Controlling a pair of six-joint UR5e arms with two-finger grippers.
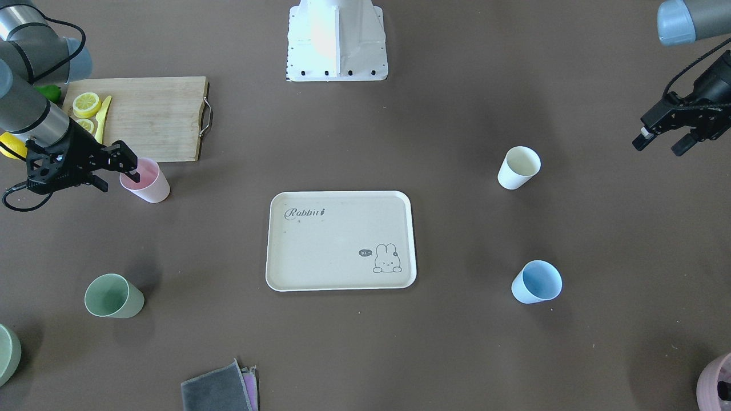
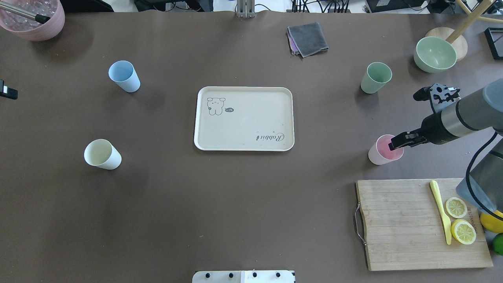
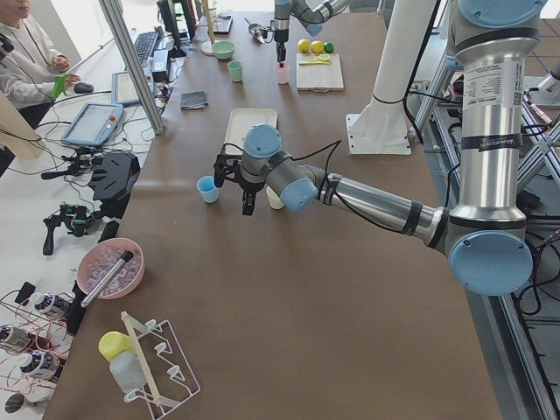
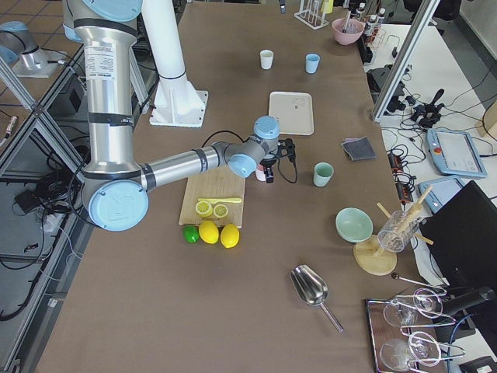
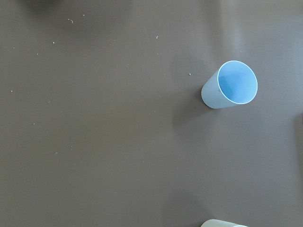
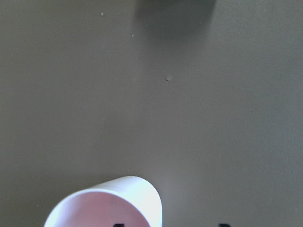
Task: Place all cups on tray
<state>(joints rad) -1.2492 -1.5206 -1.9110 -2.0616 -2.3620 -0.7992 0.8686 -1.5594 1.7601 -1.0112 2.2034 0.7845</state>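
Observation:
The cream Rabbit tray [image 1: 337, 274] lies mid-table and holds nothing. The pink cup [image 1: 149, 185] stands near the cutting board. My right gripper [image 1: 118, 176] is open at the cup's rim, with one finger inside the cup and one outside; the right wrist view shows the rim [image 6: 109, 208] between the fingertips. The green cup [image 1: 113, 295] stands further out on the same side. The cream-white cup [image 1: 518, 167] and the blue cup [image 1: 537, 282] stand on the other side. My left gripper [image 1: 658, 147] is open and empty, above the table beside them. Its wrist view shows the blue cup [image 5: 230, 85].
A wooden cutting board [image 2: 401, 224] with lemon slices and a yellow knife lies near the right arm. A green bowl [image 2: 434, 54], a folded grey cloth [image 2: 307, 38] and a pink bowl [image 2: 33, 19] sit along the far edge. The robot base [image 1: 337, 40] stands behind the tray.

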